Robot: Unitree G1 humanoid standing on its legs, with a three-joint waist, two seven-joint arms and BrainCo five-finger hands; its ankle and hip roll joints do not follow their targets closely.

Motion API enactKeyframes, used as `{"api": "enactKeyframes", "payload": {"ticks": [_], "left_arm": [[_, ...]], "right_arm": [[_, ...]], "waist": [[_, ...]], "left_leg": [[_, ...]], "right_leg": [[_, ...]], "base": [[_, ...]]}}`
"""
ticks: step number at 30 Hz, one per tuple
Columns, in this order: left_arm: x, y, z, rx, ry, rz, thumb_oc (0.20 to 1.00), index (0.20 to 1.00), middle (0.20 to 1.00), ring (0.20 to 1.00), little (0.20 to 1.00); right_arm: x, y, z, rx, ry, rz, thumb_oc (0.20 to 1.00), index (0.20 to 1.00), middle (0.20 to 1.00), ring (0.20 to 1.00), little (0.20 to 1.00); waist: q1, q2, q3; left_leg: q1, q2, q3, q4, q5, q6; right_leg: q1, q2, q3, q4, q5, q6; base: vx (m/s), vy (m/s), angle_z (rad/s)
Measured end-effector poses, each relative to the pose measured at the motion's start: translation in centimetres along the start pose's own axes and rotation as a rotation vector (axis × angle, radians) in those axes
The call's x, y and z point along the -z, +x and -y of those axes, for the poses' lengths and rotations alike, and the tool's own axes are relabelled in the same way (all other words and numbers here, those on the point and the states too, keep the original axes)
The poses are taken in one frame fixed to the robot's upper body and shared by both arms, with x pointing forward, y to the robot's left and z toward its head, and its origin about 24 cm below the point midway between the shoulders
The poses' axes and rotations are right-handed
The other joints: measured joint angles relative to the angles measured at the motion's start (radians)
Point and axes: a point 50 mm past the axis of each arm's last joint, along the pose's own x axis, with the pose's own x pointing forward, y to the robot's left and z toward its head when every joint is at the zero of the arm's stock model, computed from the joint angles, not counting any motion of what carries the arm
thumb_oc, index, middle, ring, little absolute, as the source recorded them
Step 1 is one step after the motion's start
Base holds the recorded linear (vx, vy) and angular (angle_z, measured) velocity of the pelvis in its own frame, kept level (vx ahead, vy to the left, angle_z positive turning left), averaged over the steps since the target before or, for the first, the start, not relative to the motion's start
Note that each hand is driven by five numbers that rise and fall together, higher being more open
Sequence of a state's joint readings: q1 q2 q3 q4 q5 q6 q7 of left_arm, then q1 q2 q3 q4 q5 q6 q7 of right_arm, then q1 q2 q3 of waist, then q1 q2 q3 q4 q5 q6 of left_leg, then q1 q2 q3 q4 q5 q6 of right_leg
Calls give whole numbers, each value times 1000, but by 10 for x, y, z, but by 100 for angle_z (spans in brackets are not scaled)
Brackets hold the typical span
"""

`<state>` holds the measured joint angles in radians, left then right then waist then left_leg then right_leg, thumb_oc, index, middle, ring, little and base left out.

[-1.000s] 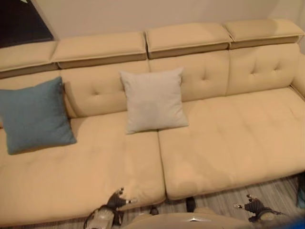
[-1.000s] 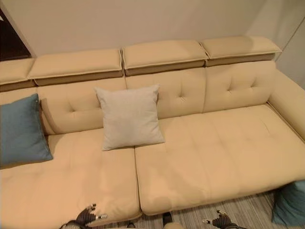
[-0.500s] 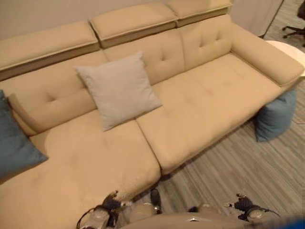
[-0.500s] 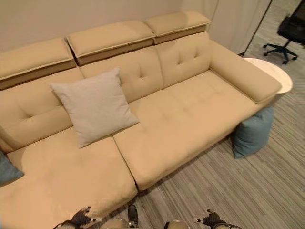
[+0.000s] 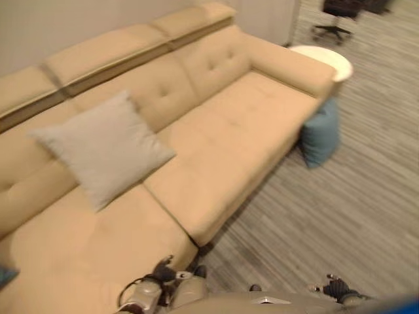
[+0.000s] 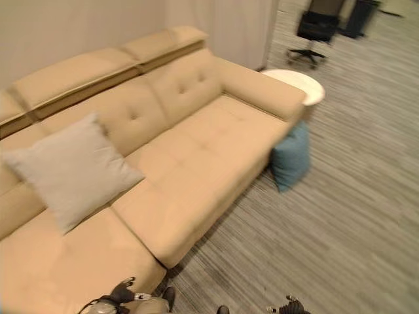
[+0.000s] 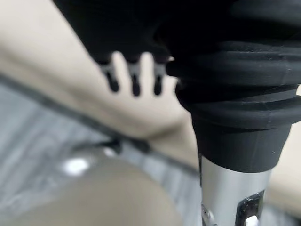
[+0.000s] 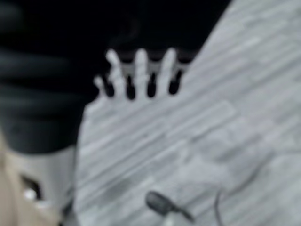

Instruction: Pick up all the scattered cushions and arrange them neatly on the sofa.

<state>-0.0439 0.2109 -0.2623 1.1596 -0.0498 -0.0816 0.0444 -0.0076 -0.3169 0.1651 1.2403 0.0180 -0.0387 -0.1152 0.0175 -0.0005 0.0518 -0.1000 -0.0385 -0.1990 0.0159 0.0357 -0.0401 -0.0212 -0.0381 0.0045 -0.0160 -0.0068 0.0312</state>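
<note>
We saw a grey cushion (image 5: pixel 101 148) propped against the backrest of the beige sofa (image 5: pixel 222 131), and a blue cushion (image 5: pixel 321 134) on the floor (leaning against the sofa's far end, beside a round white table (image 5: pixel 325 59)). Our left hand (image 5: pixel 162 273) and right hand (image 5: pixel 335 286) hung low and empty, fingers relaxed and straight.

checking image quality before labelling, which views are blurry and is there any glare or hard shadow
Left eye view: soft motion smear over the sofa, grey cushion and blue cushion. Right eye view: office chair most smeared; no glare, even light. Left wrist view: left hand and sofa edge out of focus. Right wrist view: right hand and striped floor blurred.
</note>
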Motion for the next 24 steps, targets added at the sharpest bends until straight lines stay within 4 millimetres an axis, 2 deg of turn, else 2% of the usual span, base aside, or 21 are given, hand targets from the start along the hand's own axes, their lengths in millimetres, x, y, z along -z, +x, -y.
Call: {"api": "enactKeyframes", "payload": {"ticks": [1,2,3,4,5,6,7,8,9,10,11,12,14,15,18,20,21,24], "left_arm": [[-12,3,3,7,-1,33,1000,1000,1000,1000,1000],[-12,2,2,3,7,41,1000,1000,1000,1000,1000],[-11,2,0,2,12,43,1000,1000,1000,1000,1000],[-9,2,4,14,17,30,1000,1000,1000,1000,1000],[-15,3,5,22,25,48,1000,1000,1000,1000,1000],[-19,3,3,18,31,61,1000,1000,1000,1000,1000],[-26,5,5,23,37,75,1000,1000,1000,1000,1000],[-29,5,2,16,39,92,1000,1000,1000,1000,1000],[-29,4,-1,9,41,100,1000,1000,1000,1000,1000],[-35,5,-1,7,36,113,1000,1000,1000,1000,1000],[-33,5,-6,-8,33,100,1000,1000,1000,1000,1000],[-29,4,-8,-15,29,91,1000,1000,1000,1000,1000],[-16,2,-15,-34,30,55,1000,1000,1000,1000,1000],[-7,1,-17,-39,33,25,1000,1000,1000,1000,1000],[3,-2,-9,-20,25,-1,1000,1000,1000,1000,1000],[3,-2,-6,-15,22,-1,1000,1000,1000,1000,1000],[-1,-1,-3,-5,30,9,1000,1000,1000,1000,1000],[-9,1,3,19,59,30,1000,1000,1000,1000,1000]], "right_arm": [[5,-1,-2,5,43,-26,1000,1000,1000,1000,1000],[3,-1,-8,-8,80,-29,1000,1000,1000,1000,1000],[3,-2,-15,-27,73,-29,1000,1000,1000,1000,1000],[-4,-2,-21,-45,72,-3,1000,1000,1000,1000,1000],[-2,-2,-25,-52,71,-11,1000,1000,1000,1000,1000],[0,-3,-28,-61,65,-14,1000,1000,1000,1000,1000],[4,-4,-30,-67,56,-30,1000,1000,1000,1000,1000],[3,-4,-31,-67,51,-33,1000,1000,1000,1000,1000],[1,-3,-30,-66,44,-32,1000,1000,1000,1000,1000],[1,-3,-27,-58,34,-28,1000,1000,1000,1000,1000],[3,-3,-23,-42,34,-30,1000,1000,1000,1000,1000],[5,-2,-20,-30,41,-37,1000,1000,1000,1000,1000],[4,-2,-18,-28,29,-34,1000,1000,1000,1000,1000],[5,-2,-16,-23,42,-37,1000,1000,1000,1000,1000],[7,-2,-10,-5,40,-40,1000,1000,1000,1000,1000],[9,-2,-9,0,41,-43,1000,1000,1000,1000,1000],[11,-2,-8,2,47,-50,1000,1000,1000,1000,1000],[12,-2,-6,9,64,-48,1000,1000,1000,1000,1000]], "waist": [[-24,4,5],[1,-2,1],[4,-7,-2],[-15,-24,-10],[-14,-31,-5],[-16,-46,2],[-27,-35,22],[-8,-26,34],[34,-22,35],[48,-11,48],[25,12,56],[30,14,57],[36,13,59],[32,9,54],[35,24,39],[32,27,35],[30,18,28],[23,13,21]], "left_leg": [[40,8,44,-21,-4,39],[69,29,113,-48,-19,35],[74,21,155,-47,-32,44],[79,17,216,-65,-41,63],[87,12,253,-77,-36,69],[79,-6,266,-64,-33,80],[78,-3,292,-64,-33,87],[81,15,360,-71,-22,99],[87,22,403,-83,-22,99],[85,28,411,-72,-34,107],[91,29,393,-71,-37,113],[102,30,404,-78,-37,111],[119,30,407,-83,-48,102],[119,33,409,-85,-52,76],[119,59,405,-73,-46,56],[114,81,378,-43,-55,42],[106,94,345,-13,-57,39],[75,106,317,45,-54,24]], "right_leg": [[-4,8,51,8,-5,10],[-40,6,53,32,-25,28],[-57,-11,38,34,-8,22],[-77,-34,39,21,1,34],[-101,-41,36,34,20,66],[-119,-59,33,43,61,60],[-136,-67,24,62,61,99],[-157,-85,-51,60,65,101],[-183,-98,-163,78,49,100],[-204,-124,-272,127,44,113],[-178,-165,-345,182,39,120],[-174,-170,-349,221,37,118],[-144,-155,-315,212,7,107],[-131,-139,-285,175,-19,75],[-81,-95,-284,85,2,41],[-54,-71,-287,53,6,35],[-30,-52,-288,26,9,26],[-21,-42,-294,10,6,18]], "base": [[-4,257,-125],[-24,180,-174],[-89,168,-199],[-78,101,-170],[-92,68,-127],[-165,54,-91],[-164,53,-70],[-152,41,-100],[-29,6,-126],[-25,0,-65],[8,-10,-21],[39,-50,12],[70,-113,-25],[54,-96,-8],[67,-129,-8],[64,-142,-2],[69,-224,4],[40,-175,10]]}}
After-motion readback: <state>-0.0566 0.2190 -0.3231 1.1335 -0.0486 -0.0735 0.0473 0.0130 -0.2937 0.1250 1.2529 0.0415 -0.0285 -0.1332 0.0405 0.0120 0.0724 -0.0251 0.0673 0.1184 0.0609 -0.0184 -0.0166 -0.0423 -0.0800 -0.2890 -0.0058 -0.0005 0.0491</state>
